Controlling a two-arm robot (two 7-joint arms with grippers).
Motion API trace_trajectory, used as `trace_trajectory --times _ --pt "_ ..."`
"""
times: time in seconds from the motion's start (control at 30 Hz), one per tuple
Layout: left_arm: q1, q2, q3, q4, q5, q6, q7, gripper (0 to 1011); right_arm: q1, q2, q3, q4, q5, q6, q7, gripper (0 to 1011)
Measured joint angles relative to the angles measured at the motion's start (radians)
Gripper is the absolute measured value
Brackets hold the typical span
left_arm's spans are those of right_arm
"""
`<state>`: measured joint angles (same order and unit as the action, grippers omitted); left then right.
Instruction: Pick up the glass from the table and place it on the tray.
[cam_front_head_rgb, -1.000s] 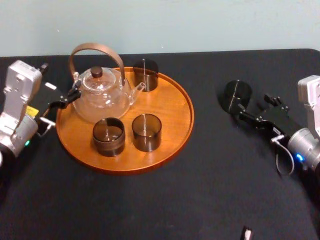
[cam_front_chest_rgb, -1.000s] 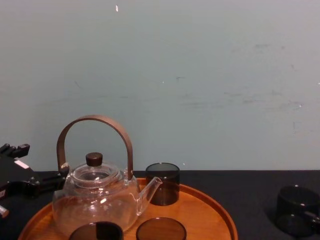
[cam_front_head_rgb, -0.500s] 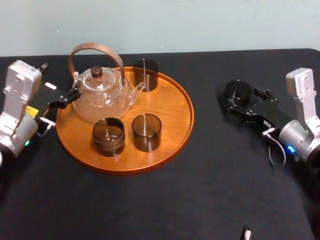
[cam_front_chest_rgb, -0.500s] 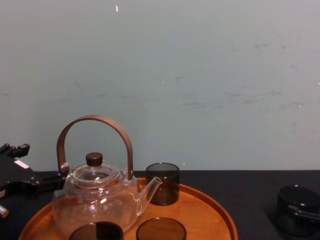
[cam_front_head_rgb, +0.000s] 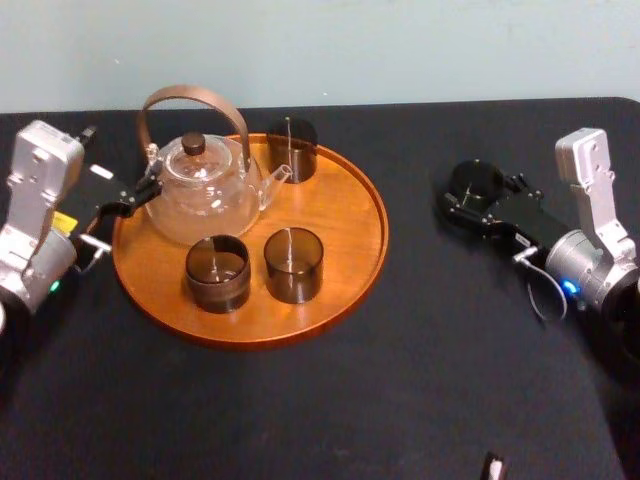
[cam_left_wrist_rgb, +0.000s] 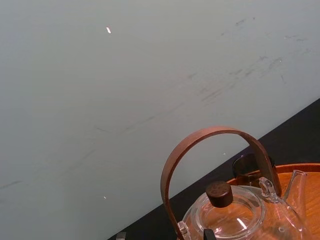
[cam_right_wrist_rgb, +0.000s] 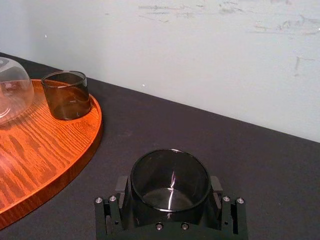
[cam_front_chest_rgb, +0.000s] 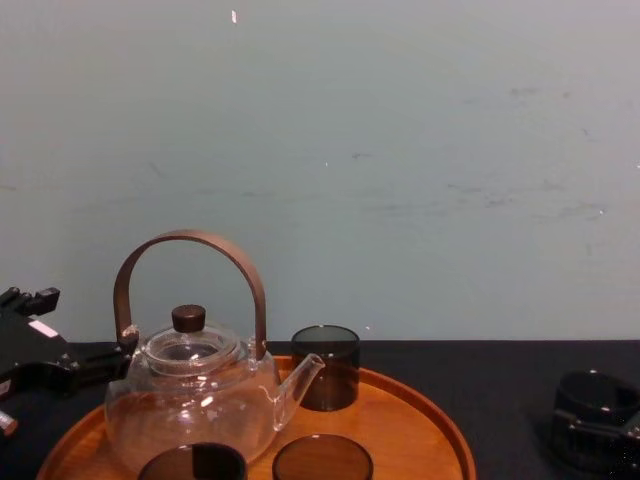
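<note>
Over to the right of the head view: the right end effector (cam_front_head_rgb: 479, 196) is down on the table (cam_front_head_rgb: 420, 380) and sits around the glass (cam_front_head_rgb: 475, 183). It is spread, with one finger (cam_right_wrist_rgb: 122, 189) on each side of the glass and the pads close against its wall. The glass is dark and smoky, stands upright with its mouth up, and has its base on the black tabletop. From the chest view it is tucked into the lower right corner, low against the table.

The tray (cam_front_head_rgb: 345, 290) fills the left-centre of the head view, well apart from the glass, with bare table between them. On it, at the upper left, stands a clear teapot (cam_front_head_rgb: 205, 185) with an arched brown handle. Behind its spout, at the top of the tray, is one dark glass (cam_front_head_rgb: 291, 148). Two more are side by side toward the bottom: the lower-left glass (cam_front_head_rgb: 217, 272) and the lower-right glass (cam_front_head_rgb: 293, 263). All three are upright.

The left end effector (cam_front_head_rgb: 135, 198) rests at the far left of the frame, just beside the tray's rim and near the base of the teapot's handle. It is spread.
</note>
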<state>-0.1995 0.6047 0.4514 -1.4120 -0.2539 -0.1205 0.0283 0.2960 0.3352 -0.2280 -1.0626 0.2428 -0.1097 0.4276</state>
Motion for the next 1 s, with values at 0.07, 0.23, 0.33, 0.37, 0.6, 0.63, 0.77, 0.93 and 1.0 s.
trace_trajectory --times 0.07,0.23,0.33,0.37,0.6,0.63,0.77,0.93,1.0 --pt "0.0 0.0 0.0 0.0 0.0 0.0 0.0 1001 0.012 -0.003 -0.004 0.02 0.0 -0.008 0.008 1002" --pt "0.0 0.0 0.0 0.0 0.0 0.0 0.0 1001 0.031 -0.007 -0.015 0.05 0.0 -0.031 0.023 1002" --pt "0.0 0.0 0.0 0.0 0.0 0.0 0.0 1001 0.033 -0.007 -0.016 0.052 0.0 -0.033 0.025 1002" --pt "0.0 0.0 0.0 0.0 0.0 0.0 0.0 1001 0.033 -0.007 -0.016 0.051 0.0 -0.033 0.024 1002" --pt "0.0 0.0 0.0 0.0 0.0 0.0 0.0 1001 0.03 -0.006 -0.014 0.046 0.0 -0.03 0.023 1002" --pt "0.0 0.0 0.0 0.0 0.0 0.0 0.0 1001 0.029 -0.006 -0.014 0.046 0.0 -0.03 0.023 1002" --pt "0.0 0.0 0.0 0.0 0.0 0.0 0.0 1001 0.028 -0.006 -0.013 0.044 0.0 -0.028 0.022 1002" --pt "0.0 0.0 0.0 0.0 0.0 0.0 0.0 1001 0.027 -0.005 -0.012 0.043 0.0 -0.027 0.021 1002" --pt "0.0 0.0 0.0 0.0 0.0 0.0 0.0 1001 0.027 -0.005 -0.012 0.042 0.001 -0.026 0.021 1004"
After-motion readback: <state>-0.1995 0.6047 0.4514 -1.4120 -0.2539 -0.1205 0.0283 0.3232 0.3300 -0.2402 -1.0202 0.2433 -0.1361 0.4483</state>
